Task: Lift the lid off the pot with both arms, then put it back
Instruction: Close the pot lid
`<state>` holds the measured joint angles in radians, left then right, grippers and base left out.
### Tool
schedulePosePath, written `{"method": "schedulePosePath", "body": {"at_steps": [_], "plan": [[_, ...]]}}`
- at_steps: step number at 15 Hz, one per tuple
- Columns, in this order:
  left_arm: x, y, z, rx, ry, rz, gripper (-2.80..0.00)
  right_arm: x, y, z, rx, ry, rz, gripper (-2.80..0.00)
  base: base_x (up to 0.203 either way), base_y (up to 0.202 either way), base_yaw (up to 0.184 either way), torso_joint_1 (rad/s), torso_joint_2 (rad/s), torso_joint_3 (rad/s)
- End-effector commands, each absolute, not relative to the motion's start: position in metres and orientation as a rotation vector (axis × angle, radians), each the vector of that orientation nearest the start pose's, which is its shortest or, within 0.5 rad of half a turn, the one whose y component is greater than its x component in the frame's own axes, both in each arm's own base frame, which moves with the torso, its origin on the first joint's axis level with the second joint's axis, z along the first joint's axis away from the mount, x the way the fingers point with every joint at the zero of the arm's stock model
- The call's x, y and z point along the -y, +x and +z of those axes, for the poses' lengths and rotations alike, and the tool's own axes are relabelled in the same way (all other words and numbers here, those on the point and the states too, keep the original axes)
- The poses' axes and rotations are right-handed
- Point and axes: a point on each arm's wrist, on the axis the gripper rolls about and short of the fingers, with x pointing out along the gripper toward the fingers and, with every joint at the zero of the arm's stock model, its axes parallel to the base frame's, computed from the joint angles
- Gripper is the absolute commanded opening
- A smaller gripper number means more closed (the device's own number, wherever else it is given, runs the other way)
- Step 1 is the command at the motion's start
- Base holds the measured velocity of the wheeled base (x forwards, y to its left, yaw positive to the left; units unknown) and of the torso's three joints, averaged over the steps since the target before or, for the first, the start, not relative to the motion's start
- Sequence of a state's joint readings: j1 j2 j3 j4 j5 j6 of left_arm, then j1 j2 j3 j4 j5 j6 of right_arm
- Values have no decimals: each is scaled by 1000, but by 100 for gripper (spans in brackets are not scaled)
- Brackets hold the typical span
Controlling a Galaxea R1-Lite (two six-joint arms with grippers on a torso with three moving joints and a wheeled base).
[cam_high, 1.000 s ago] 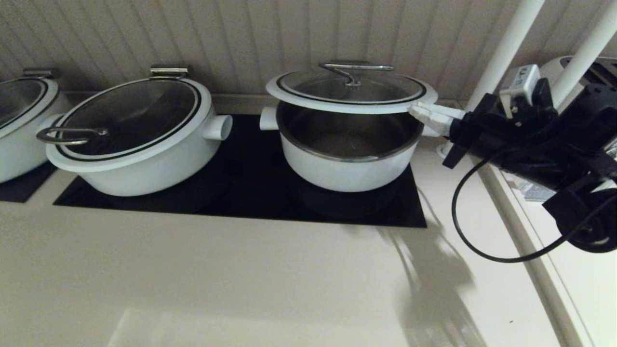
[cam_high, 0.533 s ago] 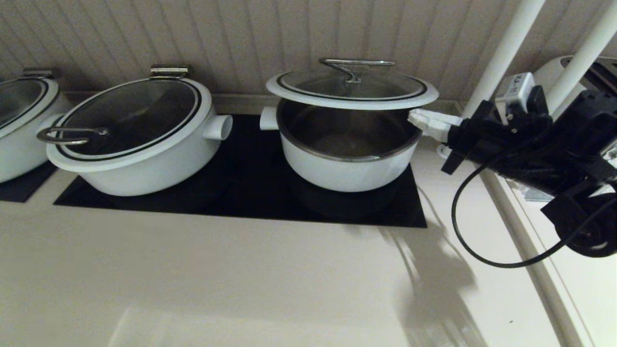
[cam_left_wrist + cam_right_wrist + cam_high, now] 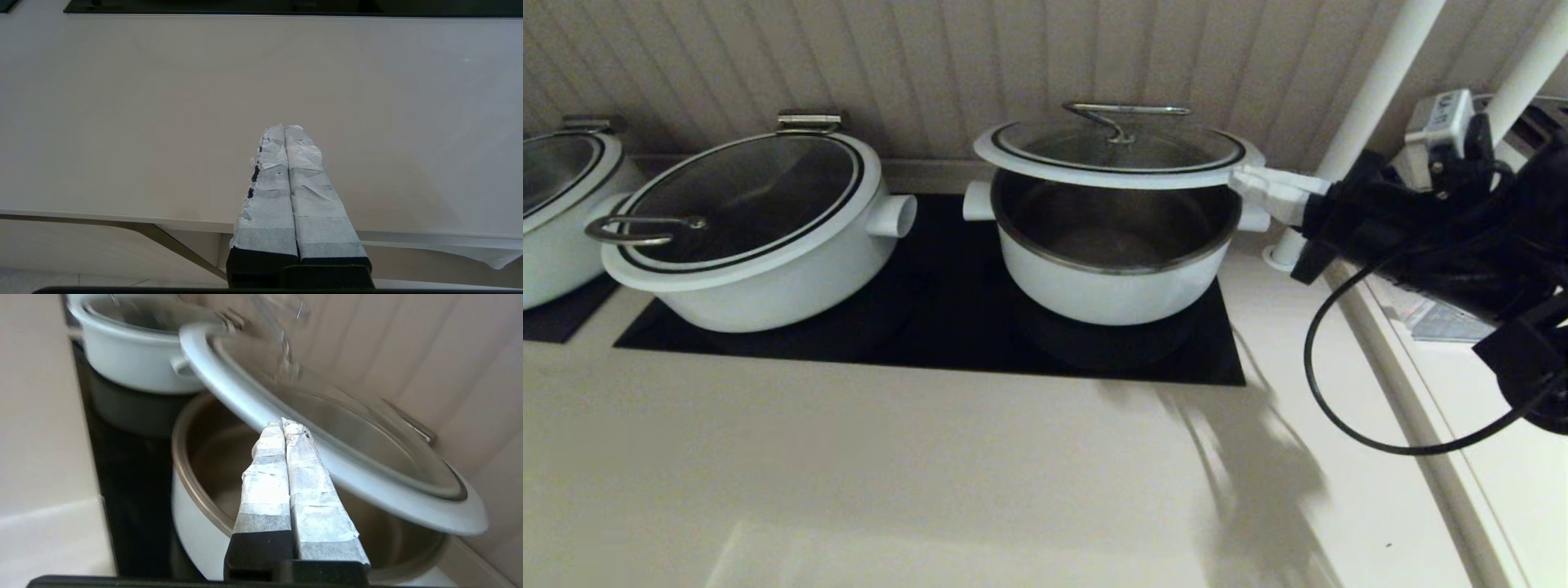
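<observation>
While the lid [image 3: 1117, 155] tilts above the pot [image 3: 1109, 245], the right tool [image 3: 1252, 181], seemingly clenched, touches its rim.

A second lidded pot [image 3: 756, 233] sits on the black cooktop [image 3: 931, 318], a third [image 3: 556, 208] farther left.

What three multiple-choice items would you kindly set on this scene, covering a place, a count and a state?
1. Where is the left end effector?
A over the bare counter
B gripping a handle
C inside a pot

2. How many white pots does the head view show?
A two
B three
C four

3. How is the lid of the right-hand pot?
A seated flat
B raised above the rim
C lying on the counter

Answers:
1. A, its wrist view shows only counter beneath it.
2. B, three stand along the wall.
3. B, a gap exposes the steel interior, with the right end effector at the lid's edge.
</observation>
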<state>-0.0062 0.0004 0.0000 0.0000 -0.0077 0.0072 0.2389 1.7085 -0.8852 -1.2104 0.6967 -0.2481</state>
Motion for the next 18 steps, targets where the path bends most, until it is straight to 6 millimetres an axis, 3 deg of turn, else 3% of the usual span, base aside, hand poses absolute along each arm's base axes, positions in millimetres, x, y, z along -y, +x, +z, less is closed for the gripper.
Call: {"method": "schedulePosePath", "body": {"at_steps": [1, 4, 10, 18], "plan": [[0, -23, 75, 0, 8, -14, -280, -85, 286, 270, 535, -295, 877, -280, 0, 0, 0, 0, 0, 0], [0, -23, 76, 2, 8, -14, -280, -87, 298, 265, 523, -291, 874, -280, 0, 0, 0, 0, 0, 0], [0, -23, 76, 1, 8, -14, -280, -99, 345, 256, 555, -308, 859, -280, 0, 0, 0, 0, 0, 0], [0, -23, 75, 0, 8, -14, -280, -99, 347, 244, 533, -335, 858, -280, 0, 0, 0, 0, 0, 0]]}}
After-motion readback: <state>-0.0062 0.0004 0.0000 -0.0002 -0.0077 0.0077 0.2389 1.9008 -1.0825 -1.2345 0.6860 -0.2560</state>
